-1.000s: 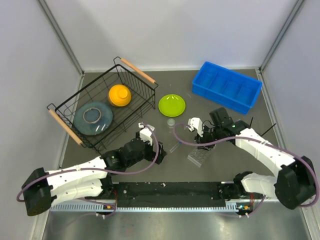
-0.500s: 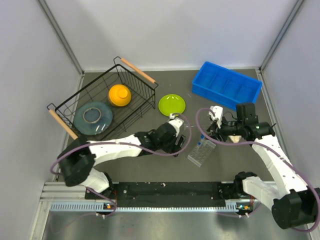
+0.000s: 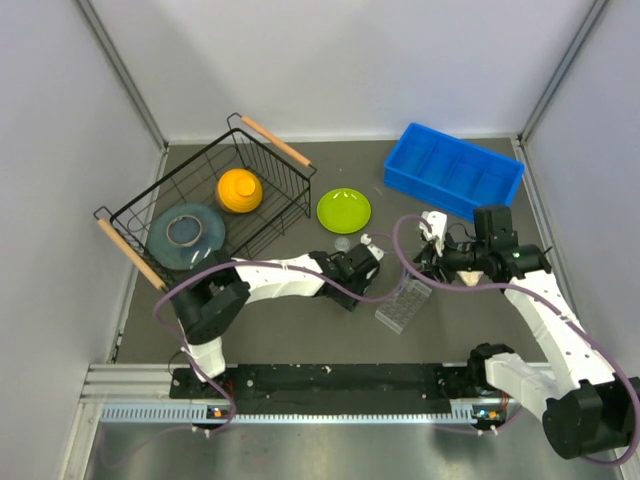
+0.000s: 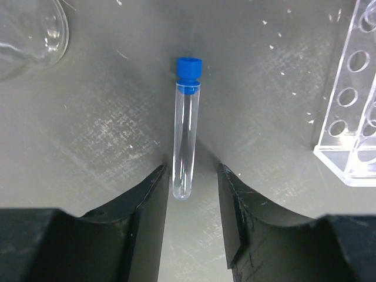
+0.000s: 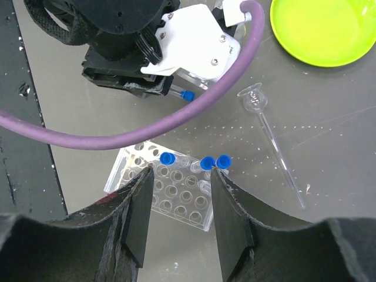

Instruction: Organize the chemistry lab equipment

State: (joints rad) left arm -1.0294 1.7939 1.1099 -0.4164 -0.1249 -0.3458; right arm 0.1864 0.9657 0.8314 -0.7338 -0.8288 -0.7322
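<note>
Left gripper (image 4: 192, 174) is low on the table, jaws spread either side of the round end of a blue-capped tube (image 4: 185, 135) — a gap shows on one side, so it is not pinching. The tube lies flat just beside the clear grid rack (image 4: 351, 117), on the rack's side toward the lime-green plate (image 3: 344, 210). Right gripper (image 5: 182, 173) hangs above the rack, jaws apart, nothing between them. Three capped tubes (image 5: 207, 163) stand upright in the rack — in its edge row nearest the loose tube.

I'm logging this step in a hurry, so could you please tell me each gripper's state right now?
Left gripper: open, straddling the blue-capped tube's end.
Right gripper: open, holding nothing, above the rack.
</note>
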